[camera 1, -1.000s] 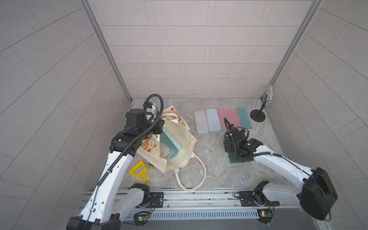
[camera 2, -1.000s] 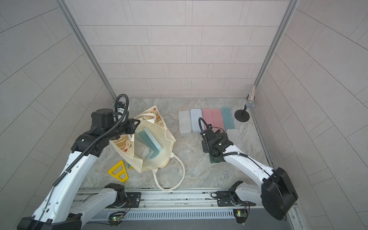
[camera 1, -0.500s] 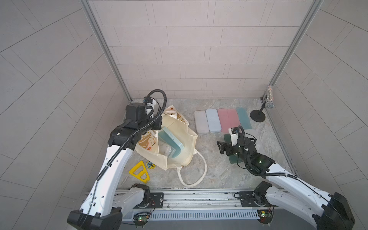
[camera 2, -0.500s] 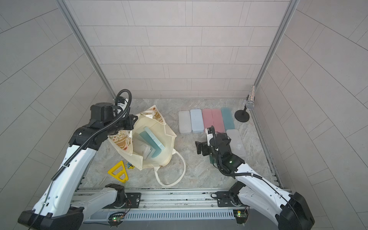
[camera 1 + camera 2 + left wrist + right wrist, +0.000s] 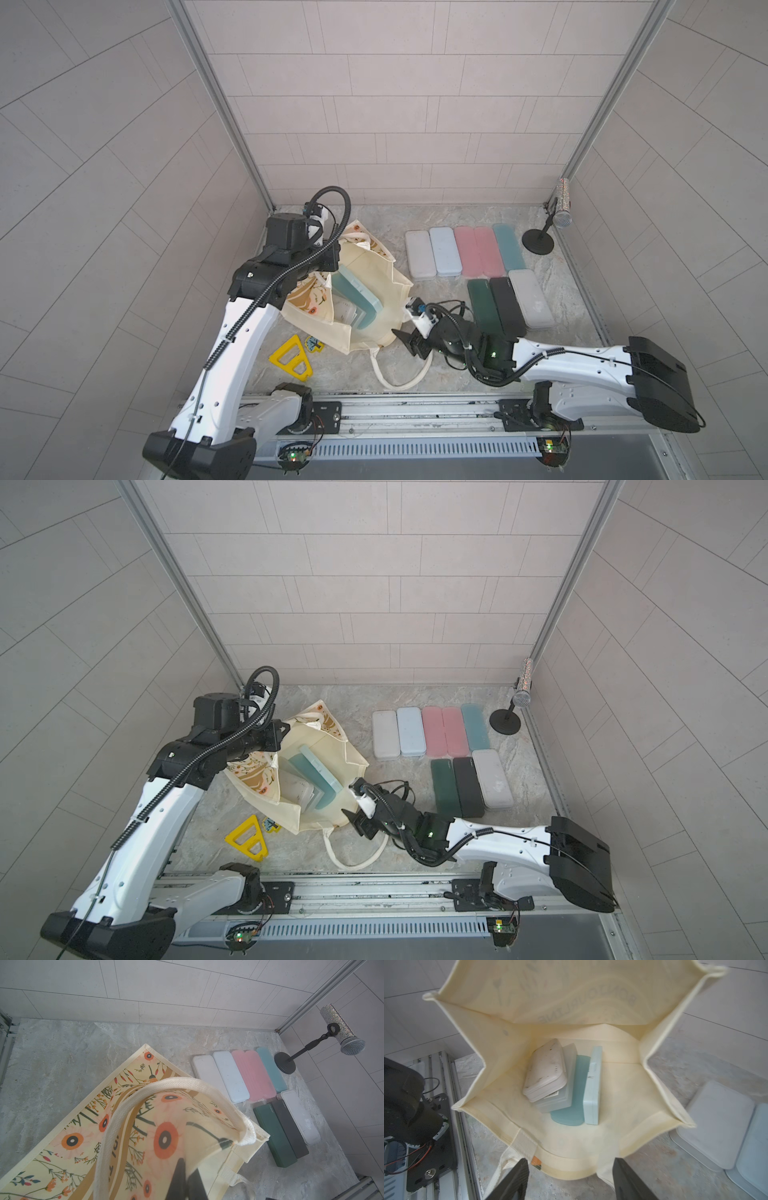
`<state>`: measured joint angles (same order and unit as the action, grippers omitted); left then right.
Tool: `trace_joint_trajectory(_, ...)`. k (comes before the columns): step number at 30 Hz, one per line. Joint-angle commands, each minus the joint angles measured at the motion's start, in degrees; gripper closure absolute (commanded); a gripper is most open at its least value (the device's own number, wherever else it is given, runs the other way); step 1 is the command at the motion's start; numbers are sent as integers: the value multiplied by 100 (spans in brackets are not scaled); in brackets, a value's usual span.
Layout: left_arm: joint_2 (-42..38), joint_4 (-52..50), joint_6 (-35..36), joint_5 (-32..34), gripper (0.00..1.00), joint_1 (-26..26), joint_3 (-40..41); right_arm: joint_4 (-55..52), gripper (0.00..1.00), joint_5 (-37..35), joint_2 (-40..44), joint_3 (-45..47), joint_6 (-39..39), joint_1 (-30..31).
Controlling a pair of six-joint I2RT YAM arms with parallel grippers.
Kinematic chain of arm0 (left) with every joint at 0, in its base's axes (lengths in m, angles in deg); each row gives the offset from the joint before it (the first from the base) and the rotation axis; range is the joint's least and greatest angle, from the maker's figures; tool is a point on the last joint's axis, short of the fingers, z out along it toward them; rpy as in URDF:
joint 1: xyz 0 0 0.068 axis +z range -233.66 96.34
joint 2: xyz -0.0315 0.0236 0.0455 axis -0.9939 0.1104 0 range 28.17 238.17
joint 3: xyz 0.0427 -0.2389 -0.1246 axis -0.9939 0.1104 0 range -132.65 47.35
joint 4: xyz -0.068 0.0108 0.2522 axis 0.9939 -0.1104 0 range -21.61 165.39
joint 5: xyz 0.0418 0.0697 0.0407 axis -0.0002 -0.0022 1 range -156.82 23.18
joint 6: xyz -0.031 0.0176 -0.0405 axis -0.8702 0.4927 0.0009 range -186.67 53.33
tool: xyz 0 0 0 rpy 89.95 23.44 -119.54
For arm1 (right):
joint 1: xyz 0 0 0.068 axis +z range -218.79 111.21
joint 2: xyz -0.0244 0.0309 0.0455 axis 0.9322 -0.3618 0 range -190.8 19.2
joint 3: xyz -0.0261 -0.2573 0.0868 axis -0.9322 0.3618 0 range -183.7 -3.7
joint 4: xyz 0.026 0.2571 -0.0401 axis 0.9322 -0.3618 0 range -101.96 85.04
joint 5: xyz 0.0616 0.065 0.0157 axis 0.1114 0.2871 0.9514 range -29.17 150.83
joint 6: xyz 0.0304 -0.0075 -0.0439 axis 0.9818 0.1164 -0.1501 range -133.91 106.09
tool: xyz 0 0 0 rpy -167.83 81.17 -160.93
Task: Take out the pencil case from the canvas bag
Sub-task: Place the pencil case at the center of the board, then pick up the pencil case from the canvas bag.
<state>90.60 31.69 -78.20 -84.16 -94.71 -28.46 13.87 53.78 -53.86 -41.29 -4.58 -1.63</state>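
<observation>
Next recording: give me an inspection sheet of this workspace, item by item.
Surface: grey marbled table, no spills seen.
Job's things: canvas bag tilted, mouth open toward the right arm; four pencil cases inside; eight other cases in two rows on the table.
Clutter: yellow triangle ruler, small sticker, microphone on a stand.
Grippers: left hand shut on the bag's wall; right hand open, empty, at the bag's mouth.
Cables: black hose arcs over the left arm; black cable loops below the right wrist.
Surroundings: tiled walls, metal rail in front.
</observation>
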Motion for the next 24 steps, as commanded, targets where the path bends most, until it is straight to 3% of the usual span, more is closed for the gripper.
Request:
trace_joint_trajectory(1,-203,277,1,-85,100,-18,-33,353,44,-90,-363,-243,-443,111)
trace_joint_trajectory(12,-466,162,-56,-247,100,-16,405,267,46,-621,-2021,-1330,-857,219)
trace_joint_trajectory(24,-584,189,-44,-415,100,-16,553,438,49,-1111,-3117,-2079,-847,66)
